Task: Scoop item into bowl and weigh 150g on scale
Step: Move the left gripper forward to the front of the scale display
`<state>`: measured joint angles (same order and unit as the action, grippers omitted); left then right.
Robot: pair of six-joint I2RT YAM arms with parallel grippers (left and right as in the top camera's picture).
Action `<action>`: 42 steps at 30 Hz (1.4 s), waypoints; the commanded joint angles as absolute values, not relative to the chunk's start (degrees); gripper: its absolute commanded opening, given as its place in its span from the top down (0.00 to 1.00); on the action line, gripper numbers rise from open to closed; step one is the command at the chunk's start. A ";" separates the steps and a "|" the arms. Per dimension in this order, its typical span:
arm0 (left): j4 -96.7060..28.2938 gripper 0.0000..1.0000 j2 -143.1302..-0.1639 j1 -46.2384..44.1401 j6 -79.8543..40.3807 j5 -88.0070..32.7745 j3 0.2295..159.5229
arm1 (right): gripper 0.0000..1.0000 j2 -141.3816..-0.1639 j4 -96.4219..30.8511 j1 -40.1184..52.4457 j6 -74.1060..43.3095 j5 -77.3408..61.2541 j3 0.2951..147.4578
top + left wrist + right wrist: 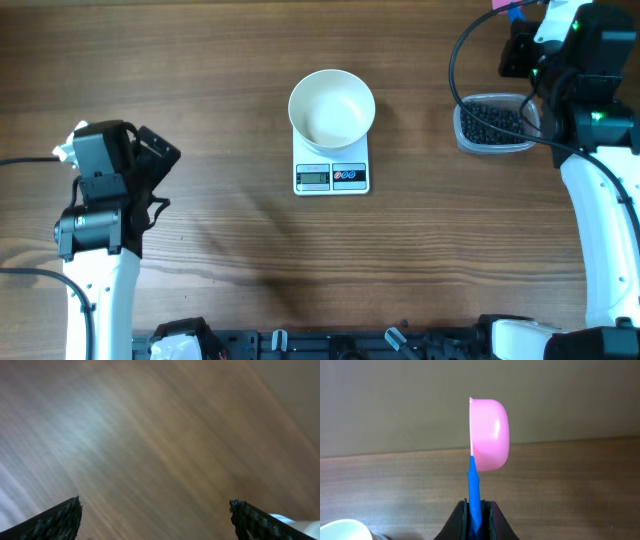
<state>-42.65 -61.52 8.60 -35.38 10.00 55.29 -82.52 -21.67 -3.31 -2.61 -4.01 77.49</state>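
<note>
The right gripper (477,512) pinches the pink scoop (491,435) by its blue handle. The left gripper (155,517) has its fingers spread. The bowl (332,108) stands on the scale (331,178).

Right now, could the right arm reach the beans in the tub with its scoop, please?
Probably yes: the right pincer grips the scoop close by the tub, and nothing covers the beans. The scoop is on edge, so it would need turning.

Clear plastic tub (490,150) sits on the wooden bench (220,230), far right; pink scoop (490,435) on a blue handle (474,495) shows side-on against a plain beige wall (395,400).
</note>
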 commanded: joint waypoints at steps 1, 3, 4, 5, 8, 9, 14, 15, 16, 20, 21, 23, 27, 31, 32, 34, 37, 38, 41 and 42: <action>-40.82 0.00 -61.67 8.91 -30.50 3.11 55.18 | 0.96 -82.74 -23.97 -3.44 -2.55 -5.85 78.30; -40.18 0.00 -61.67 8.91 -24.14 -2.96 55.18 | 0.96 -82.74 -24.93 -3.44 -5.08 -6.07 78.32; -39.83 0.00 -61.69 8.91 -21.50 -5.93 55.18 | 0.96 -82.74 -25.17 -3.44 -5.96 -6.02 78.32; -39.05 0.00 -61.71 8.86 -16.80 -11.16 55.18 | 0.96 -82.74 -25.26 -3.44 -7.40 -6.00 78.32; -37.87 0.00 -61.73 8.56 -8.01 -24.16 55.18 | 0.96 -82.74 -25.26 -3.44 -7.94 -6.00 78.32; -37.95 0.00 -61.73 8.32 -7.62 -25.69 55.18 | 0.96 -82.74 -25.26 -3.44 -7.94 -6.00 78.32; -38.57 0.00 -62.33 4.29 -4.25 -27.18 55.18 | 0.96 -82.02 -25.12 -3.44 -14.90 -6.44 78.32; -38.79 0.00 -62.54 3.09 -2.74 -27.18 55.18 | 0.96 -81.87 -25.04 -3.44 -15.14 -6.44 78.32; -39.11 0.00 -62.81 1.72 -1.48 -27.16 55.18 | 0.96 -81.84 -25.08 -3.44 -15.00 -6.42 78.32; -40.01 0.00 -64.31 -3.64 -0.19 -25.41 55.18 | 0.96 -81.87 -26.55 -3.44 -15.18 -6.50 78.32; -39.97 0.00 -64.73 -4.54 -0.21 -25.45 55.18 | 0.96 -81.87 -26.94 -3.44 -15.20 -6.83 78.32; -40.12 0.00 -66.08 -7.20 -0.19 -25.50 55.18 | 0.96 -81.84 -28.14 -3.44 -15.09 -9.13 78.32; -40.77 0.00 -68.79 -12.75 1.23 -25.50 55.18 | 0.96 -81.87 -29.45 -3.44 -15.05 -10.52 78.32; -40.75 0.00 -70.72 -17.10 4.69 -25.23 55.18 | 0.96 -81.73 -29.78 -3.44 -14.96 -10.59 78.32; -40.77 0.00 -70.85 -17.72 4.64 -25.26 55.18 | 0.95 -81.76 -30.09 -3.44 -14.83 -10.57 78.32; -41.01 0.00 -70.83 -19.20 4.08 -25.23 55.18 | 0.96 -81.76 -30.96 -3.44 -13.17 -10.57 78.32; -42.11 0.00 -70.83 -20.27 3.66 -24.99 55.18 | 0.96 -81.76 -32.32 -3.44 -11.09 -10.37 78.32; -42.48 0.00 -70.83 -20.29 2.20 -23.97 55.18 | 0.96 -81.76 -32.75 -3.46 -10.37 -10.39 78.32; -44.31 0.00 -70.54 -20.56 -3.70 -17.87 55.18 | 0.96 -81.45 -34.24 -3.46 -10.37 -10.37 78.35; -45.08 0.00 -70.24 -20.82 -4.89 -16.38 55.18 | 0.96 -81.08 -34.83 -3.46 -10.09 -10.37 78.35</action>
